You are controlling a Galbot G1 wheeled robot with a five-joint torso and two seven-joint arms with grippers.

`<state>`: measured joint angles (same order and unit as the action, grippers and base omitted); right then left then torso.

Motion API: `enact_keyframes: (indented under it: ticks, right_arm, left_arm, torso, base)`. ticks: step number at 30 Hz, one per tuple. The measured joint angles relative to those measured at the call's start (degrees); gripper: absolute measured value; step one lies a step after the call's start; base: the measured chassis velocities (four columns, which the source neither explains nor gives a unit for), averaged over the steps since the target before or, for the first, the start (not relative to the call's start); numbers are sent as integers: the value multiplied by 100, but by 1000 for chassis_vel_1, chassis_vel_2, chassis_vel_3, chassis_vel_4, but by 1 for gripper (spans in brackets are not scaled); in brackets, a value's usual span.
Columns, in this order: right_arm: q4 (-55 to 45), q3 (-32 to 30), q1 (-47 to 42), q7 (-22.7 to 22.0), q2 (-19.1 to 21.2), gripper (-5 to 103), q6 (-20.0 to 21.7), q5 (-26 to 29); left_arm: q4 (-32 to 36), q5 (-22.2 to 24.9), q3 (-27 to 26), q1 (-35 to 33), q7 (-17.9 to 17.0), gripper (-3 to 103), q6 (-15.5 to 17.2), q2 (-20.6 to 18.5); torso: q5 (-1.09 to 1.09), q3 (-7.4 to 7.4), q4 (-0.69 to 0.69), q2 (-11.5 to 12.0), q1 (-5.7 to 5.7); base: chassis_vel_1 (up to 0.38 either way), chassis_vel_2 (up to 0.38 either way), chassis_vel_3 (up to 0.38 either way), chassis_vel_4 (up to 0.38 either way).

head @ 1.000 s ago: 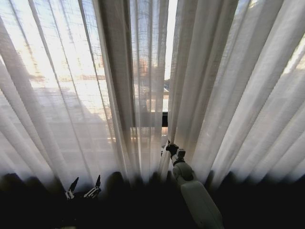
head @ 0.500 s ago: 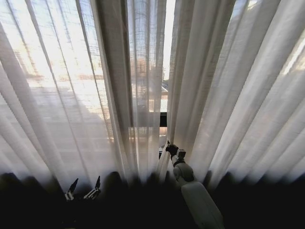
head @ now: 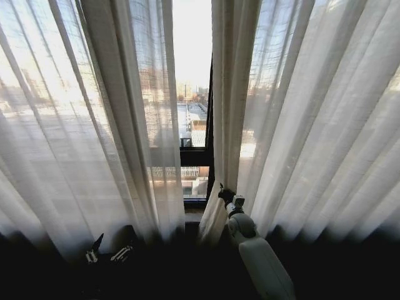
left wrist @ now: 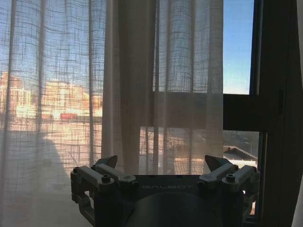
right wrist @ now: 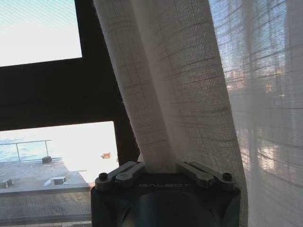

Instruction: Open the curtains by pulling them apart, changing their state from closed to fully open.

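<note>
Curtains (head: 262,112) hung in two tall, thin, creamy panels with long folds, and light shone through them. A gap showed between them, with the dark window frame (head: 209,125) and the town outside in it. The right gripper (right wrist: 163,166) had its jaws closed on the inner edge of the right panel, which rose straight up from between them. To do this step well, I think it should keep the pinch tight and pull sideways, slow and steady, so the cloth would not slip out. The left gripper (left wrist: 165,163) sat low with its jaws wide open and empty, the left panel (left wrist: 161,80) hanging just ahead of them.
</note>
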<state>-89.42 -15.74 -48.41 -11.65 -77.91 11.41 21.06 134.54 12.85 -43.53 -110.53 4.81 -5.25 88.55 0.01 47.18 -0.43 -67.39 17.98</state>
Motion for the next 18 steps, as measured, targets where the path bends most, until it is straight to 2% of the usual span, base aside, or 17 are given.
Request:
enact_keyframes:
  ticks: [10,18]
  right_arm:
    - [-45,-20,-17,-50,10,0,-1,3]
    - [-40,-24,-38,-66,50,0,-1,1]
  left_arm:
    - [2,-38,10,-66,143,100,-80,76]
    - [-66,-36,27,-103,158,100,-137,99]
  torso:
    - [5,0,-1,1,1]
    - [-1,0,0,0,0]
  base:
    - [-365,-353,355,358]
    - [-355,-365,348,366]
